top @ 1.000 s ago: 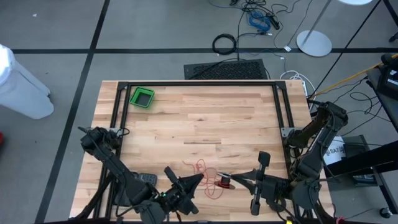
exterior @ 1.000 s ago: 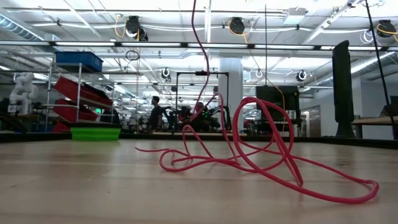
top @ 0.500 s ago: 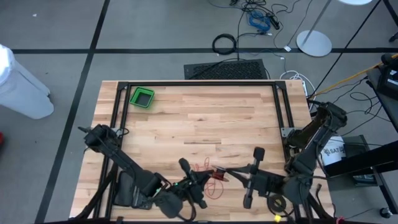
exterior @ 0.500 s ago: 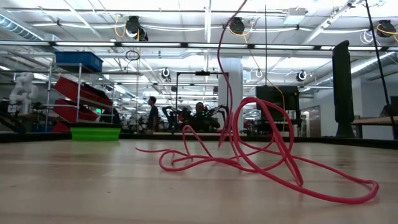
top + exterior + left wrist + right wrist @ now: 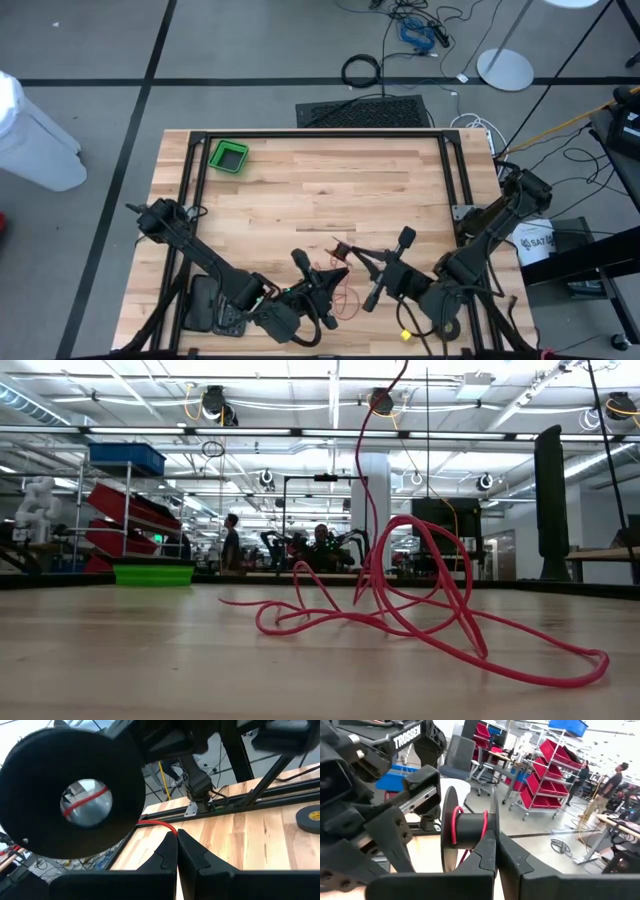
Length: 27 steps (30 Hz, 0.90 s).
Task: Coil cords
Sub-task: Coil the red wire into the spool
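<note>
A thin red cord lies in loose loops on the wooden table near its front edge, also in the high view. One strand rises off the table out of the low view. Part of the cord is wound on a small black spool, seen in the high view above the loops. My right gripper is shut on the spool. My left gripper, also seen in the high view, is shut on the cord just on the near side of the spool. My left gripper pinches a single strand of the red cord between its two fingertips. The strand runs from the fingers toward the spool's big black flange and is clear of the table there. My right gripper holds the spool by the rim of one flange, pinched between its two fingers. The fingers come level from the table's right. The spool is lifted clear of the table, its axle lying level, with red turns on its hub.
A green bin stands at the table's far left. A flat black tape ring lies on the wood near the front right. A black metal frame runs along the table's far and side edges. The table's far half is bare wood.
My right gripper has carried the spool toward the table's far edge and left, off the loops. My left gripper has gone a little toward the right and far edge, staying shut on the cord. The rising strand has swung from leaning left to leaning right; the loops stay put.
</note>
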{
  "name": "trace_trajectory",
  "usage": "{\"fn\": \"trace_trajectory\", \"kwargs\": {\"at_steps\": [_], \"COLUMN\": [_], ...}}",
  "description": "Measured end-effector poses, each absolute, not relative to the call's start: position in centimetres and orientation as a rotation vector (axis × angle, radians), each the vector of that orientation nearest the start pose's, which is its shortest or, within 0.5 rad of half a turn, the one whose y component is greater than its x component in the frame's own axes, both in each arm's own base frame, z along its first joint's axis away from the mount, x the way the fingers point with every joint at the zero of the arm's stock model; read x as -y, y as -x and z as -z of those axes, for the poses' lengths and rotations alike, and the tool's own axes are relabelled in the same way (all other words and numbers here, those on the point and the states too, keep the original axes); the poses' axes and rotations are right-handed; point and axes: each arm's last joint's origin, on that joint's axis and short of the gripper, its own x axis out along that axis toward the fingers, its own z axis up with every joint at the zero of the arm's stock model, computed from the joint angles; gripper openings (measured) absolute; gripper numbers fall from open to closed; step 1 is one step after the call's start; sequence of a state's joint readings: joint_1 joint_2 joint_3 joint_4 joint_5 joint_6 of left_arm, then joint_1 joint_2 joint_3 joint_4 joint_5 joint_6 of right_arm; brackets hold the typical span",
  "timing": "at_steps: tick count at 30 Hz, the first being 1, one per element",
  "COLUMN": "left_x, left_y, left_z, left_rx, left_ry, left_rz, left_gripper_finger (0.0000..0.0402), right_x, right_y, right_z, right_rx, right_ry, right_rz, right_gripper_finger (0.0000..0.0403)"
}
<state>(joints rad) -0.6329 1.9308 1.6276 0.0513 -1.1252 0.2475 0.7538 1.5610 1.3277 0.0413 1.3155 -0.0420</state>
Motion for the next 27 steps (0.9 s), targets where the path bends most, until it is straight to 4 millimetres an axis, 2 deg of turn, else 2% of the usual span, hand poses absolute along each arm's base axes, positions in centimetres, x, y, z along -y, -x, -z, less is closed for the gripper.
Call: {"fn": "trace_trajectory", "kwargs": {"at_steps": [11, 20, 27], "left_x": [24.1, 24.9, 25.9], "left_y": [-37.2, -36.7, -35.9], "left_z": [-31.6, -31.9, -32.9], "left_rx": [-0.213, -0.202, -0.196], "left_ry": [-0.423, -0.455, -0.485], "left_rz": [-0.471, -0.476, -0.508], "left_gripper_finger": [0.0001, 0.0001, 0.0001], "right_x": [-21.3, -21.4, -21.3], "right_y": [-28.3, -28.2, -28.0], "right_z": [-34.0, -33.5, -32.8], "right_rx": [-0.147, -0.184, -0.226], "right_ry": [0.282, 0.354, 0.410], "right_rz": [0.630, 0.617, 0.596], "right_gripper_finger": [0.0000, 0.0000, 0.0000]}}
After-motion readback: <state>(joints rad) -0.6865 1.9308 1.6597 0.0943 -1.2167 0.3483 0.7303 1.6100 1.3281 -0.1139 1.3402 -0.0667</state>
